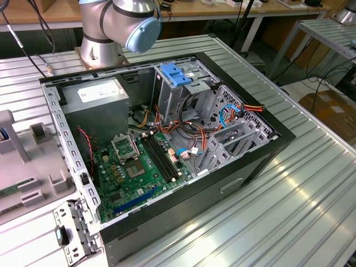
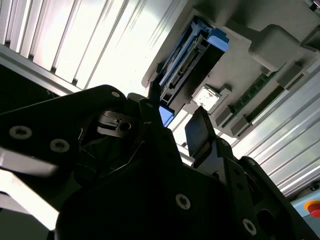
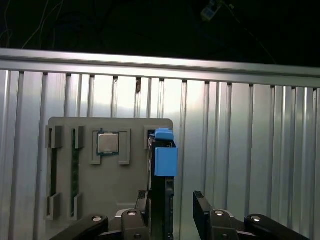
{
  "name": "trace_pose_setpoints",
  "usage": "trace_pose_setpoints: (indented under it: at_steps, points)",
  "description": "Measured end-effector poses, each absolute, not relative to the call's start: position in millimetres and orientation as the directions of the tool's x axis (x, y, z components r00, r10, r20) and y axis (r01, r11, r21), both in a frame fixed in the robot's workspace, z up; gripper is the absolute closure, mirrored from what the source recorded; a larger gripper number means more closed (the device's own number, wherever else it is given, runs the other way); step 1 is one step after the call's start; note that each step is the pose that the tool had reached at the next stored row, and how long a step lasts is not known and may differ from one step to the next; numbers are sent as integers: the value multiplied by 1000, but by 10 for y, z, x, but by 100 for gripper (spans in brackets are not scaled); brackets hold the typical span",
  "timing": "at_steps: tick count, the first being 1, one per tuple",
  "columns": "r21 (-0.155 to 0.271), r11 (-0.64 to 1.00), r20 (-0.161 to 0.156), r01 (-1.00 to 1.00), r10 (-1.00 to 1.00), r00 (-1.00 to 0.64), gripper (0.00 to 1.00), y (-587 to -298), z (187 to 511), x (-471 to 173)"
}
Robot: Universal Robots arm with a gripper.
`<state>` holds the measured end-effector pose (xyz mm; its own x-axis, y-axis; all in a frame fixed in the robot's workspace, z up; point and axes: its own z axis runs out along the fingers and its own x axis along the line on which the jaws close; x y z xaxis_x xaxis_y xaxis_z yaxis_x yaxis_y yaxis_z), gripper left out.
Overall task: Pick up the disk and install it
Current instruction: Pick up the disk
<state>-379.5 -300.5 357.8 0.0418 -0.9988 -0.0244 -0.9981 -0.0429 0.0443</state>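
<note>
We are at the pick: in the first wrist view the gripper (image 3: 170,195) hangs over the grey parts tray (image 3: 65,170) with its fingers open, one on each side of the disk (image 3: 165,161), which stands on edge in a slot of that tray with its blue carrier end uppermost. One finger looks close against a flat face of the disk while the other stands off with a clear gap, so we judge the grasp is not yet centred. To do this well we would shift sideways until both gaps match, so that closing does not shove the disk against the slot wall or tip it. We would keep the pads on the broad flat faces, not on the blue plastic rails, which may flex. In the second wrist view the gripper (image 2: 176,102) lines up along the length of the disk (image 2: 192,52), and that alignment is worth holding so that the pads meet the faces flat. The processor chip (image 3: 107,143) sits in its own pocket just beside the disk's slot, so the finger on that side needs to stay clear of it. In the exterior view the tray (image 1: 22,167) lies at the exterior view's left of the open computer case (image 1: 167,222), well apart from the drive cage (image 1: 183,100)
</note>
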Motion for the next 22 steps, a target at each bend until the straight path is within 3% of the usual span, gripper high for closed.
trace_pose_setpoints:
  at_steps: [22]
  points:
    - [44,-43,-24,-998,-999,42,52,-2879,3567,-3811]
